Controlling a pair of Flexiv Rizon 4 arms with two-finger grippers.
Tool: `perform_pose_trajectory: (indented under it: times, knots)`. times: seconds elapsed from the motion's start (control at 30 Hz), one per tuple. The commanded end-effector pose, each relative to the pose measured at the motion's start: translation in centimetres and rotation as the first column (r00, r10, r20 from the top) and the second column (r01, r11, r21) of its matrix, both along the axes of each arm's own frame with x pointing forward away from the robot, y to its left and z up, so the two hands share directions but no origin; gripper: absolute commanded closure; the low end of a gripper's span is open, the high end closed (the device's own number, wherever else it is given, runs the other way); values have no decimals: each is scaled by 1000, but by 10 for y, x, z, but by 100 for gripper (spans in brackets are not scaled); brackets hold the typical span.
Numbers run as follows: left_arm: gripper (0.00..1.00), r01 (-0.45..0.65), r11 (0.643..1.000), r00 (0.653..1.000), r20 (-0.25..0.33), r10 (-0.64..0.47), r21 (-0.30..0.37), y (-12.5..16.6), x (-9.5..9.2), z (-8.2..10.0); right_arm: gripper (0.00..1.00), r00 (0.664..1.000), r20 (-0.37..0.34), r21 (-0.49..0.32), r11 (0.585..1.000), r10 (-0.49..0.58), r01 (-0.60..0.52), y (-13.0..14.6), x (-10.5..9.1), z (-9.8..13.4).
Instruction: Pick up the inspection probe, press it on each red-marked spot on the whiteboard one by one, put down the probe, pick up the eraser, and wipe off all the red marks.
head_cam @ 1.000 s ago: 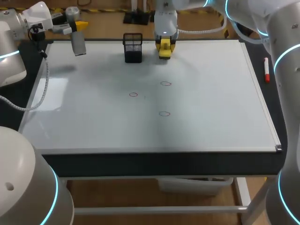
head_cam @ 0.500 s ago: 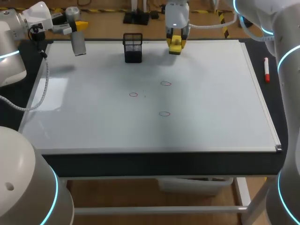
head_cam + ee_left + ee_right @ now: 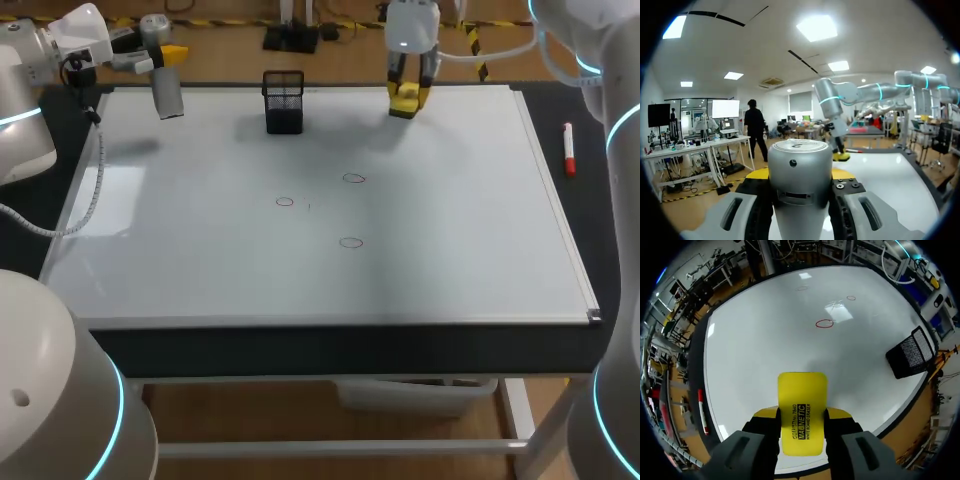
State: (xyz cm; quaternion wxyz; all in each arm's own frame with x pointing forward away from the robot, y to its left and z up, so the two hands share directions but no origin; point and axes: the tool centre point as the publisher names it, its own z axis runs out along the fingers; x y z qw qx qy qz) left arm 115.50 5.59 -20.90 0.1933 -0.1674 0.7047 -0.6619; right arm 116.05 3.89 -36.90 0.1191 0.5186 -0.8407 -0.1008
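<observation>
At the whiteboard's (image 3: 200,260) far left corner, our left gripper (image 3: 163,58) is clamped on the inspection probe (image 3: 168,98). We judge it parked there to leave the middle free. The black mesh holder (image 3: 284,101) stands by the far edge. Three red marks (image 3: 285,202) sit unwiped near the middle, with open surface all around them. Further right along the far edge, our right gripper (image 3: 408,88) squeezes the yellow eraser (image 3: 403,104) from both sides, likely readying the wipe. A red marker (image 3: 568,150) lies beyond the right edge.
</observation>
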Motion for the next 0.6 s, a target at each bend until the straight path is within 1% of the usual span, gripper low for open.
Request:
perform_pose_trajectory:
  times: [0.03,0.13,0.23,0.37,0.43,0.53,0.6]
  knots:
    - [100,-3,1000,1000,2,3,0,0,-1,1,100,976,-214,83,995,-27,46,-8,2,10]
    - [100,-3,1000,1000,2,3,0,0,-1,1,100,977,-206,56,996,-51,64,-12,-2,12]
    - [100,-3,1000,1000,2,3,0,0,-1,1,100,978,-193,52,995,-76,87,-17,-8,13]
    - [100,-3,1000,1000,2,3,0,0,-1,1,100,978,-171,26,992,-120,126,-25,-16,15]
    - [100,-3,1000,1000,2,3,0,0,-1,1,100,977,-161,29,988,-142,149,-30,-19,16]
    - [100,-3,1000,1000,2,3,0,0,-1,1,100,973,-147,-22,984,-177,176,-36,-25,15]
    - [100,-3,1000,1000,2,3,0,0,-1,1,100,970,-134,-19,979,-203,202,-40,-28,16]
